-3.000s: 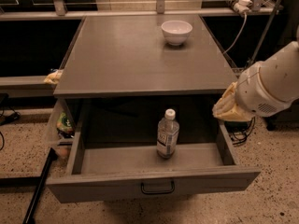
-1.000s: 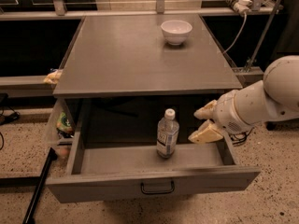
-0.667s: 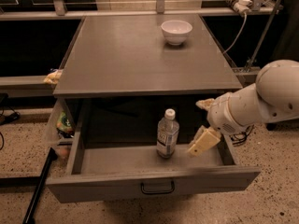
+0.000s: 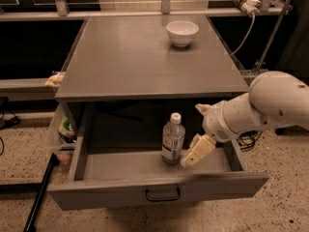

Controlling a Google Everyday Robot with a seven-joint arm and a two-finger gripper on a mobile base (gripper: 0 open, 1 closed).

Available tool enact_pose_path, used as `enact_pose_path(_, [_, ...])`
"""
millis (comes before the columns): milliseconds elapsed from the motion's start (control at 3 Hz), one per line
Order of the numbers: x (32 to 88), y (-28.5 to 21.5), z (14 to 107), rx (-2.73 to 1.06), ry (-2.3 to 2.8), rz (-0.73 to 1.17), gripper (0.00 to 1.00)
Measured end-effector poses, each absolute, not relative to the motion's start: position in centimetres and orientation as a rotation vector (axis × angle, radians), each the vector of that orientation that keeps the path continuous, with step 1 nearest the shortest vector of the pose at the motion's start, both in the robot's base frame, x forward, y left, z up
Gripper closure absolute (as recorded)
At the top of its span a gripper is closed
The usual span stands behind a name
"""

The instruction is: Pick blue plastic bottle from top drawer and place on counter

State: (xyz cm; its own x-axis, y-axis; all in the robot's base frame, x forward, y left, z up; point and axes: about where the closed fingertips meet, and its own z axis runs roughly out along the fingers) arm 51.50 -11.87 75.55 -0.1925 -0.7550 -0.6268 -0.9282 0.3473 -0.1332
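Observation:
The blue plastic bottle (image 4: 172, 139) stands upright in the middle of the open top drawer (image 4: 157, 190), white cap up. My gripper (image 4: 198, 132) is inside the drawer just right of the bottle, open, with one finger (image 4: 197, 151) low beside the bottle's base and the other finger (image 4: 203, 108) higher and behind. It does not hold the bottle. The counter (image 4: 145, 57) lies above the drawer.
A white bowl (image 4: 182, 33) sits near the counter's back edge, right of centre. A side bin with packets (image 4: 65, 129) hangs left of the drawer. A dark pole (image 4: 41, 192) leans on the floor at the left. Cables and a power strip (image 4: 244, 1) are at the back right.
My gripper has moved left and down from outside the drawer's right side into the drawer, and now sits close beside the bottle. The bottle has not moved.

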Motion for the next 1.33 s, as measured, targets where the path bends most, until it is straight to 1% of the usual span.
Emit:
enact_pose_path(667, [52.2,-8.0,72.7,-1.467,1.949,0.464,0.0])
enact_pose_path(1333, [53.8,-5.5,70.6,-1.501,1.825,0.49,0.0])
